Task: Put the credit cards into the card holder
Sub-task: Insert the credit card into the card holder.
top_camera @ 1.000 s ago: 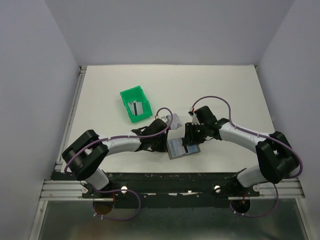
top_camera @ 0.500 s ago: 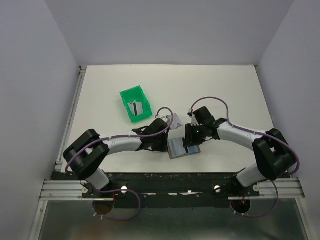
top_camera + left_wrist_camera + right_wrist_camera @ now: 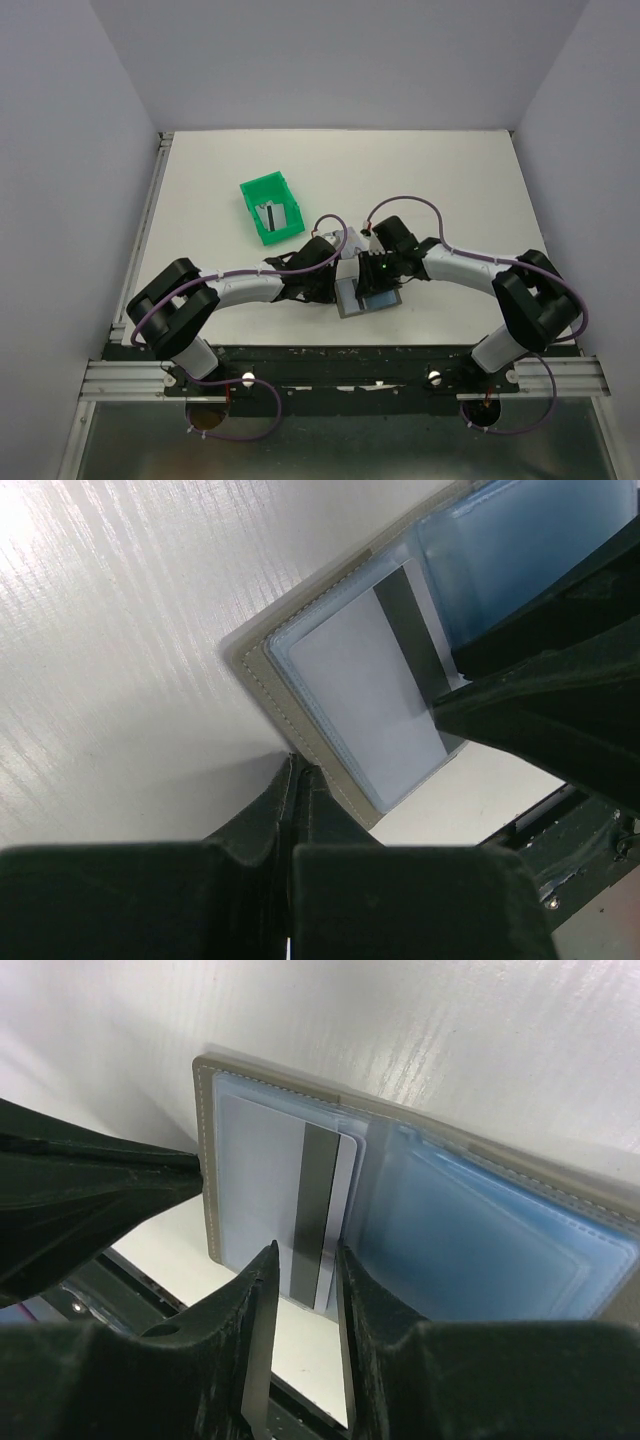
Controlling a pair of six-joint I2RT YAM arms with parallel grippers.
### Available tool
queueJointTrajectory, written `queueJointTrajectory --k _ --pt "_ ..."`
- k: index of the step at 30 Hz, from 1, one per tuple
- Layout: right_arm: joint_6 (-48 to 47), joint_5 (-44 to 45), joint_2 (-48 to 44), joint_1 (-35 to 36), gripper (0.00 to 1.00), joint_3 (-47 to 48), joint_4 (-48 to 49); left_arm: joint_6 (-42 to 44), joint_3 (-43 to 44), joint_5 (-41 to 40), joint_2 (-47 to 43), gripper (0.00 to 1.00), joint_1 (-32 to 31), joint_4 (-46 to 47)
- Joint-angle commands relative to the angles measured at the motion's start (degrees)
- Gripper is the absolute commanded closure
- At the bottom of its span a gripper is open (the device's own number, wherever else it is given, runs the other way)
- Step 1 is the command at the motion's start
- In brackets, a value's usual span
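Right end effector (image 3: 305,1252) has slid left over the open card holder (image 3: 480,1230), centre of the top view. Its jaws have narrowed to a slim gap and grip nothing, straddling the stripe end of a card (image 3: 255,1180). Card lies mostly inside the left pocket, near end poking out. Left end effector (image 3: 293,768) is shut tight, seemingly pinching the card holder's edge to steady it on the table (image 3: 450,180). Judgement: first card nearly seated, needs a last push. Farther back, upper left: green bin (image 3: 250,190) holding a second card (image 3: 271,215), not yet loaded.
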Motion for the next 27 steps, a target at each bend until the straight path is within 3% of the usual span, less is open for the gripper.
queueJointTrajectory --k 1,10,14,21,27 --pt "1.4 -2.0 1.1 1.5 0.64 1.5 1.7 1.2 -0.6 -0.4 2.3 1.00 0.0 -3.3" --pt "3.0 -5.5 -0.7 1.5 0.64 -0.5 6.3 1.1 -0.8 -0.5 2.2 1.00 0.0 -3.4" --pt "2.1 -0.3 -4.4 1.5 0.64 0.5 2.8 0.9 -1.0 -0.9 1.6 1.00 0.0 -3.5" --pt "0.0 9.8 -12.1 1.5 0.53 3.9 -5.1 0.9 -1.6 -2.4 0.3 1.00 0.0 -4.2" --pt "-0.1 11.4 -13.3 1.4 0.46 5.2 -7.8 0.6 -1.5 -3.2 -0.4 1.00 0.0 -4.4"
